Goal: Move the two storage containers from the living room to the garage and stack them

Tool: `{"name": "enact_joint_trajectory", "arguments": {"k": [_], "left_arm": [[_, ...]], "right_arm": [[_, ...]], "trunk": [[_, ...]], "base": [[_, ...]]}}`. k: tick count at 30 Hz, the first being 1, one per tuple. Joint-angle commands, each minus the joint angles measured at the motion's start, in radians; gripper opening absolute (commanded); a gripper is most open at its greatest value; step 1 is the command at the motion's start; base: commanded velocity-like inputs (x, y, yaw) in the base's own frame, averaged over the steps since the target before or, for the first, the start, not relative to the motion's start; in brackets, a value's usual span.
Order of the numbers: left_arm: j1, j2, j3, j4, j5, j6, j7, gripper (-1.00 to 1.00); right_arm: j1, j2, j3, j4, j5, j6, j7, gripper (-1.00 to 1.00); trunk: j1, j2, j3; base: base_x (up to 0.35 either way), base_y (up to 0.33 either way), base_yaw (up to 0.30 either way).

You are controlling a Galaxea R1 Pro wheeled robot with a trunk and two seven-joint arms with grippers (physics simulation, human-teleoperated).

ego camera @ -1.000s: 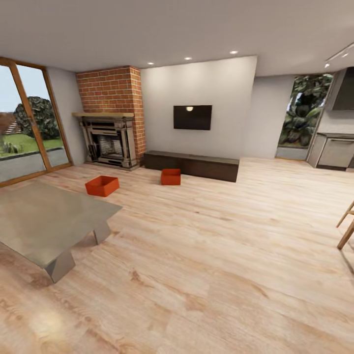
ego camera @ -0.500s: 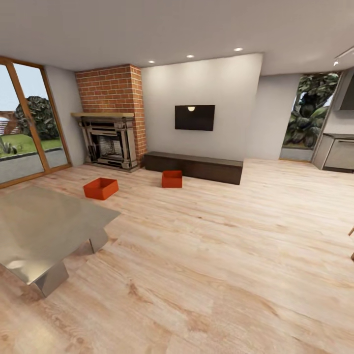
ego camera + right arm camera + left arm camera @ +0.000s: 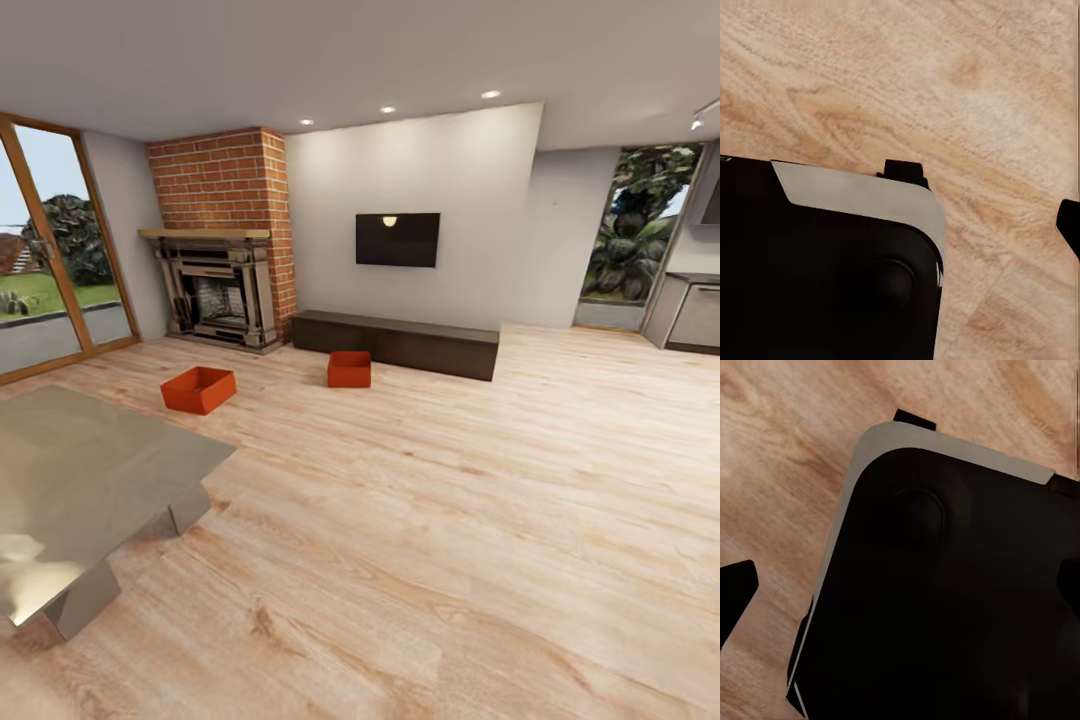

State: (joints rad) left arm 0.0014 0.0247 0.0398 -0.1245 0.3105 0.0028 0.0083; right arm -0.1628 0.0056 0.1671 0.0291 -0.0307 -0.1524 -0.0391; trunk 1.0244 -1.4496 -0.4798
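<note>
The head view looks across the living room's light wood-plank floor (image 3: 450,520) toward a red-brick fireplace (image 3: 222,235). Two red-orange storage containers sit on the planks, well apart from each other. The nearer storage container (image 3: 199,389) lies in front of the fireplace, out from its hearth. The farther storage container (image 3: 349,369) stands to the right of the fireplace, just beside the near edge of a long dark low cabinet (image 3: 400,343) under a black wall TV (image 3: 397,239). A grey low table (image 3: 85,485) stands nearer the camera than the fireplace. Both wrist views look down on the robot's dark base (image 3: 945,600) over planks; whether either hand is wide or narrow cannot be told.
</note>
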Motion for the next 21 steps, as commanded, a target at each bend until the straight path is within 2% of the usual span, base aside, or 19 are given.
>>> {"name": "enact_joint_trajectory", "arguments": {"k": [1,13,21], "left_arm": [[0.0,0.0,0.004,-0.001,0.002,0.0,0.001,1.0],[0.0,0.0,0.005,-0.001,0.002,0.004,0.001,1.0],[0.0,0.0,0.005,-0.001,0.002,0.009,0.001,1.0]], "right_arm": [[-0.001,0.001,0.008,0.003,-0.003,-0.005,-0.004,1.0],[-0.001,0.002,0.008,0.003,-0.003,-0.006,-0.004,1.0],[-0.001,0.001,0.008,0.003,-0.003,-0.006,-0.004,1.0]], "trunk": [[0.001,0.0,-0.001],[0.001,0.0,-0.001],[0.001,0.0,-0.001]], "base": [[0.326,0.0,0.0],[0.326,0.01,0.0],[0.316,0.154,0.0]]}}
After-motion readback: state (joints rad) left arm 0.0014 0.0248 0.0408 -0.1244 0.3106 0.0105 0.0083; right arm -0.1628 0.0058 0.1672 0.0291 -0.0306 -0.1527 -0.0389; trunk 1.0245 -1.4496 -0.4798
